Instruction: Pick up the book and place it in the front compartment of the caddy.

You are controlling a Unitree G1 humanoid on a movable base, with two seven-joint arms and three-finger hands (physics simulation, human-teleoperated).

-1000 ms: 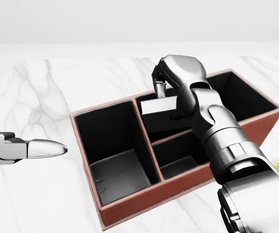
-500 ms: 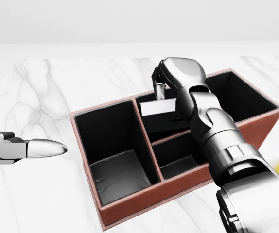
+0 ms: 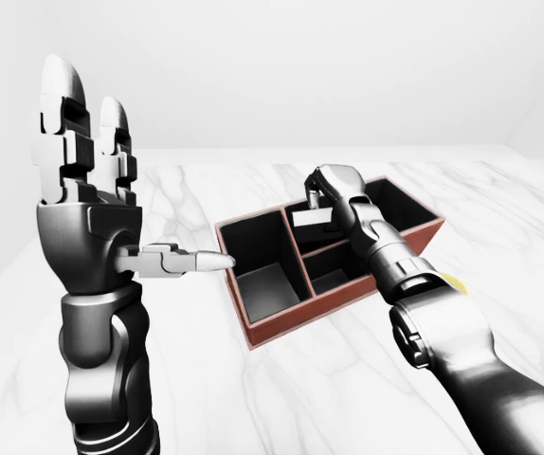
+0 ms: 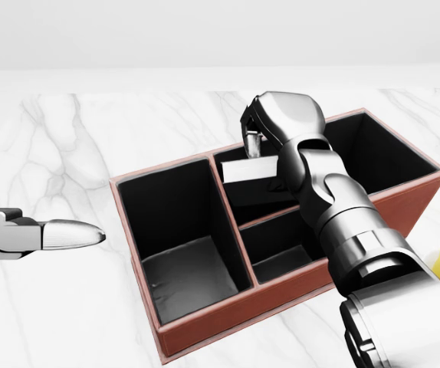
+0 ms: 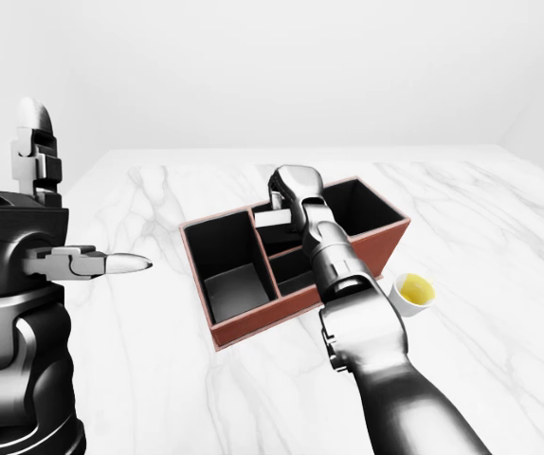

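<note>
Writing, brands, labels: none legible on any item. Left hand [image 3: 87, 204]: raised upright at the left of the left-eye view, two fingers straight up and close together, thumb pointing level toward the caddy, holding nothing; its forearm is cut off by the bottom edge, and in the head view only the thumb tip shows at the left edge. Table [image 3: 348, 379]: white marble top with grey veins, running out of view at the bottom and sides. Caddy [image 4: 228, 310]: reddish-brown box with a black interior, set at an angle; one large compartment at the left, two smaller ones stacked in the middle, one more at the right, whose floor is largely hidden by the right arm. Book [image 4: 248, 169]: pale cover, dark underside, tilted over the upper middle compartment, partly covered by the hand; whether it touches the compartment walls cannot be told. Right hand [image 4: 252, 139]: fingers closed on the book's top edge, fingertips mostly hidden behind the knuckles. Yellow cup [image 5: 413, 292]: white outside, just right of the caddy, partly behind the right forearm.
</note>
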